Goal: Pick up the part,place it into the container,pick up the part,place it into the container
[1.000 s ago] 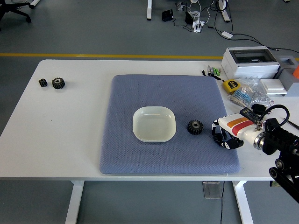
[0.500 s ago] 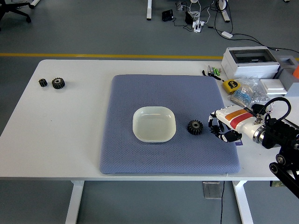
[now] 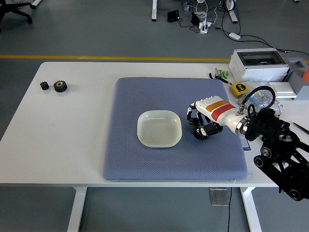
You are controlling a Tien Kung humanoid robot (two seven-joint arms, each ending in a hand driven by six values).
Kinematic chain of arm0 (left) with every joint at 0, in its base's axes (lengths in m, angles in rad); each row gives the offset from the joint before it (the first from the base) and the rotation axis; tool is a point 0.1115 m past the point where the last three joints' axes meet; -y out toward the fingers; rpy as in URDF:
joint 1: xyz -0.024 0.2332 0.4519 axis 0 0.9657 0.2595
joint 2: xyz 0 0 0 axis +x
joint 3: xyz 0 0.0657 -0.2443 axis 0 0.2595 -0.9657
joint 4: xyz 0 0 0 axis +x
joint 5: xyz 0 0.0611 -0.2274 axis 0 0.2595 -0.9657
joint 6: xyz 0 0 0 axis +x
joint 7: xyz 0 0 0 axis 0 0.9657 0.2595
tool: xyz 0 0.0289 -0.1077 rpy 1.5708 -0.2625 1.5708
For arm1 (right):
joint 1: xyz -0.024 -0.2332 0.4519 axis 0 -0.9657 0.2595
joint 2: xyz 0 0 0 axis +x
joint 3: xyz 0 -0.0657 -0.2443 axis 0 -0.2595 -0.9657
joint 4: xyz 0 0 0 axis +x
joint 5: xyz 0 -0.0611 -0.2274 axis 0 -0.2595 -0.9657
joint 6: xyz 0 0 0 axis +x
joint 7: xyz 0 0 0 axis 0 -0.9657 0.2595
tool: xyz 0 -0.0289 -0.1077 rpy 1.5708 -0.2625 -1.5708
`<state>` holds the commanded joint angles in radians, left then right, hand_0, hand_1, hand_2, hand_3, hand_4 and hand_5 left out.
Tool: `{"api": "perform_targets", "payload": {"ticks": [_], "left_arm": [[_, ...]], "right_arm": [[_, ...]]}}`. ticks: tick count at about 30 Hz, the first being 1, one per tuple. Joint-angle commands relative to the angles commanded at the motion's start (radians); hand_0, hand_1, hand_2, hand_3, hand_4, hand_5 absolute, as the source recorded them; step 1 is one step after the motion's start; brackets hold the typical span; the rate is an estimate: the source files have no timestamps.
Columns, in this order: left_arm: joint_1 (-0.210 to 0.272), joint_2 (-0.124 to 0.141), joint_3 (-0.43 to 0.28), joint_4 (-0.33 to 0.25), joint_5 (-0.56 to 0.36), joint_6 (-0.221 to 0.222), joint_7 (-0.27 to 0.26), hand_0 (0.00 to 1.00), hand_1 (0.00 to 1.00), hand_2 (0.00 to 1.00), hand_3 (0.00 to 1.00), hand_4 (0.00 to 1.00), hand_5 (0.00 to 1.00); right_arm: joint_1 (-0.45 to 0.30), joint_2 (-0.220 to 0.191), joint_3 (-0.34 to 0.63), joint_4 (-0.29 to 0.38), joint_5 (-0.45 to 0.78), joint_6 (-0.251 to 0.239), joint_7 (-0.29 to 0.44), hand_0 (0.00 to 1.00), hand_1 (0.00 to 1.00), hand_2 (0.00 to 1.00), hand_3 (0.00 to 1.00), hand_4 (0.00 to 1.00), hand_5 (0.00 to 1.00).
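Moved leftward since the earlier frame: right hand (image 3: pixel 202 122), from the mat's right edge to directly over the gear (image 3: pixel 200 133) beside the dish. Far left on the bare white table (image 3: pixel 72 145), two more small gears (image 3: pixel 54 86), well apart from everything and nowhere near either arm. Centre of the blue mat (image 3: pixel 145 96), the shallow white container (image 3: pixel 159 128), empty. Just right of it, the dark gear lying flat, fingers closed on another dark gear, carried well above it; firm grasp cannot be told. Container just left of hand and gear, nothing between. Right arm alone within reach; left hand not in view. Far right, off the mat: tape measure (image 3: pixel 237 88), white box (image 3: pixel 258 63), clear of the path.
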<state>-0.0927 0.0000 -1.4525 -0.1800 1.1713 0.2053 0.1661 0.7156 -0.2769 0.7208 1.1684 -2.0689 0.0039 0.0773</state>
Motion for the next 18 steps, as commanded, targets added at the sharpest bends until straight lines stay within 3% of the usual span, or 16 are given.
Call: {"api": "perform_targets", "payload": {"ticks": [7, 15, 16, 18], "left_arm": [[-0.003, 0.0, 0.013, 0.0, -0.007, 0.002, 0.002, 0.712, 0.72, 0.768, 0.61, 0.7, 0.556], [-0.008, 0.0, 0.018, 0.0, -0.009, 0.005, 0.002, 0.711, 0.72, 0.768, 0.61, 0.7, 0.554], [-0.009, 0.0, 0.018, 0.0, -0.009, 0.005, 0.003, 0.712, 0.72, 0.768, 0.609, 0.7, 0.553], [-0.009, 0.0, 0.018, 0.0, -0.007, 0.005, 0.003, 0.712, 0.72, 0.768, 0.609, 0.7, 0.553]], "right_arm": [[0.114, 0.09, -0.129, -0.093, 0.002, -0.021, -0.01, 0.057, 0.179, 0.291, 0.444, 0.709, 0.093], [0.192, 0.181, -0.239, -0.198, -0.004, -0.007, -0.016, 0.063, 0.189, 0.298, 0.453, 0.723, 0.077], [0.198, 0.191, -0.244, -0.213, -0.011, -0.004, -0.016, 0.165, 0.386, 0.486, 0.523, 0.818, 0.121], [0.209, 0.208, -0.25, -0.24, -0.029, -0.012, -0.01, 0.165, 0.386, 0.486, 0.523, 0.818, 0.121]]}}
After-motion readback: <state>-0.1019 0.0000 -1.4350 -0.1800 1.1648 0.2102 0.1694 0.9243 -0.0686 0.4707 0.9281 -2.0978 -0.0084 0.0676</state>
